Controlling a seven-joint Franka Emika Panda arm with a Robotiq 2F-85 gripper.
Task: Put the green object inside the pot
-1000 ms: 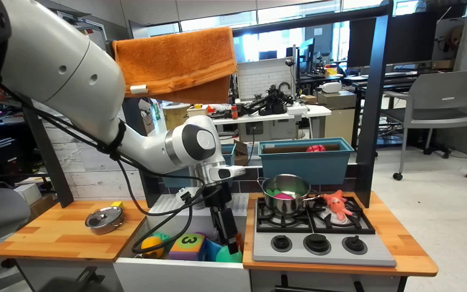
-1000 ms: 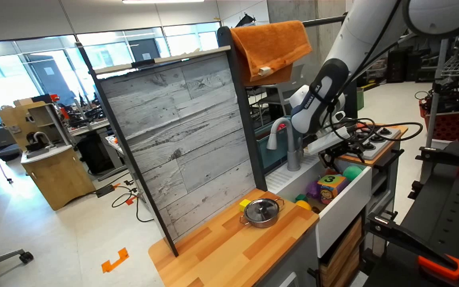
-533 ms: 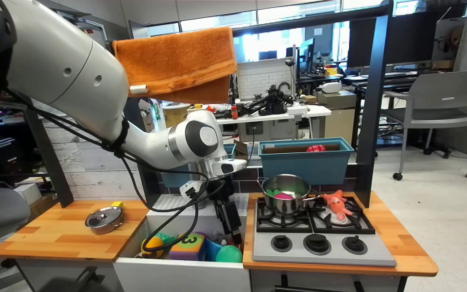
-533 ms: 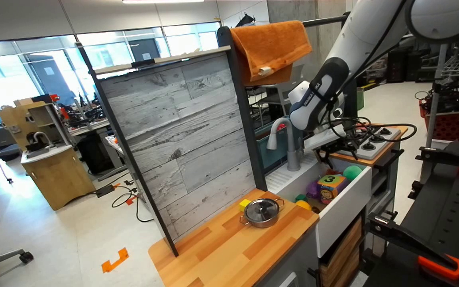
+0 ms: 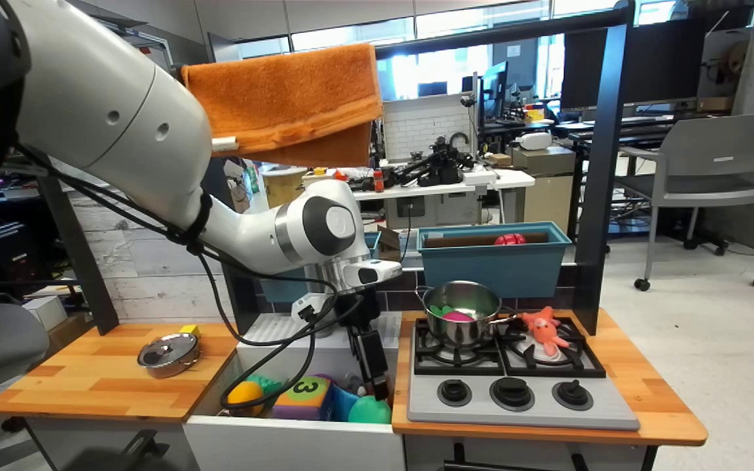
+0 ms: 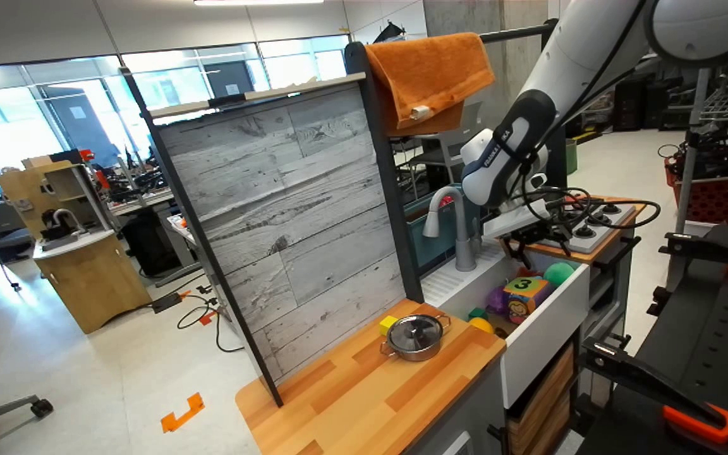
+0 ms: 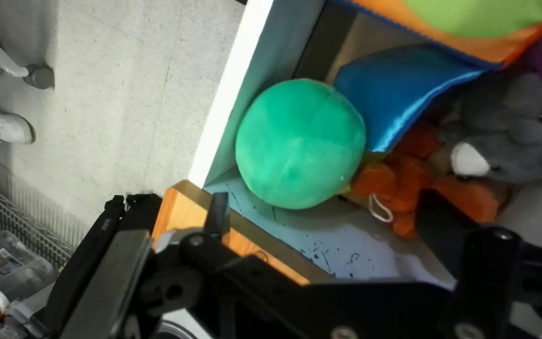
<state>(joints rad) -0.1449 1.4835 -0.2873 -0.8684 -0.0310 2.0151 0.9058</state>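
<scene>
Now I see the green ball (image 5: 368, 413) better than one second ago; gripper (image 5: 379, 388) at its one o'clock, jaws apart.

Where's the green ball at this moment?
In an exterior view, the green ball lies in the near right corner of the white basin, as pictured, between the blue fabric and the stove.

In an exterior view we face the stove (image 5: 482, 386) and toy bin (image 5: 292, 445) from the front, slightly above. In an exterior view we look slantwise down the worktop (image 6: 370, 398), the stove beyond. Both exterior views share bin, lidded pan (image 5: 169, 356) and towel (image 5: 279, 104). In the wrist view we peer closely down on the green ball (image 7: 300, 143), past the pincer (image 7: 323, 207).
</scene>
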